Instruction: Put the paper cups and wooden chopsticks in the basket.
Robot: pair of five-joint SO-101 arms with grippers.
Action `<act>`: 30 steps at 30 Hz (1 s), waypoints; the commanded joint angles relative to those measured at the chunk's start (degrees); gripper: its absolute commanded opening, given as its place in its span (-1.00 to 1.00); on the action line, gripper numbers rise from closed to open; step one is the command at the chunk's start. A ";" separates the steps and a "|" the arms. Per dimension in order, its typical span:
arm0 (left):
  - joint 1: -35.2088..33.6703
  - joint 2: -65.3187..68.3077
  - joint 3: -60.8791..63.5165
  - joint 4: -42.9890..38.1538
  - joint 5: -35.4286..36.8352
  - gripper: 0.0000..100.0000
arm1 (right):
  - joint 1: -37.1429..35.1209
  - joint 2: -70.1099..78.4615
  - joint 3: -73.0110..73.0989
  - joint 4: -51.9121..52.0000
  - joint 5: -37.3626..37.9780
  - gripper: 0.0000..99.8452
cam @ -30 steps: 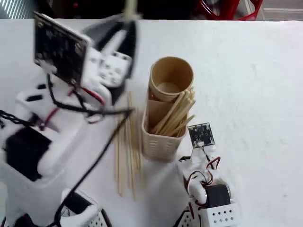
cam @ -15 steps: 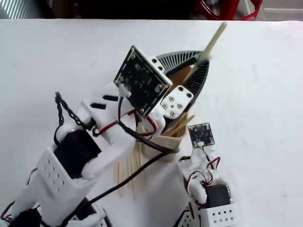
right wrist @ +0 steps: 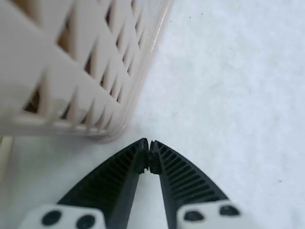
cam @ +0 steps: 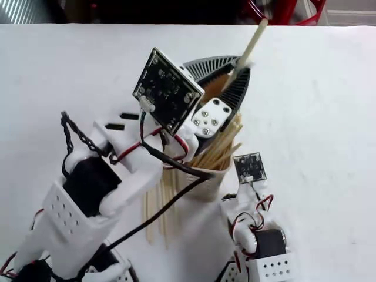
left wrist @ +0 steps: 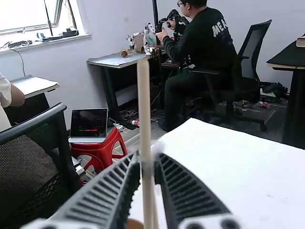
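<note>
My left gripper [cam: 234,77] hangs above the basket [cam: 207,178], shut on one wooden chopstick [cam: 252,42] that sticks out past the jaws toward the far right. In the left wrist view that chopstick [left wrist: 144,114] stands straight up between the ribbed fingers of the left gripper [left wrist: 147,161]. A paper cup [cam: 212,90] shows partly under the jaws, and a bundle of chopsticks [cam: 223,147] leans inside the basket. Several loose chopsticks [cam: 155,214] lie on the table left of the basket. The right gripper [right wrist: 148,155] is shut and empty, low over the table beside the basket wall [right wrist: 71,62].
The white left arm [cam: 100,194] and its cables cover the near left of the table. The right arm [cam: 255,229] sits at the near edge, just right of the basket. A chopstick end [right wrist: 4,148] lies by the basket's base. The white tabletop [cam: 317,117] stretches far right.
The left arm swung from the far left to above the basket, carrying the chopstick, then shifted slightly left. The right arm has kept still.
</note>
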 commanded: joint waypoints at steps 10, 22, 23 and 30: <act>-0.57 -2.33 -0.26 0.53 0.09 -0.86 | 0.31 -0.40 0.53 0.22 0.09 -0.96; -41.54 -1.98 10.37 4.13 -4.75 -0.94 | 0.31 -0.40 0.53 0.22 0.09 -0.96; -45.76 -1.98 13.89 3.78 -3.78 -0.94 | 0.31 -0.40 0.53 0.22 0.09 -0.96; -53.85 -2.42 39.65 2.20 -1.32 -0.94 | 0.31 -0.40 0.53 0.22 0.09 -0.96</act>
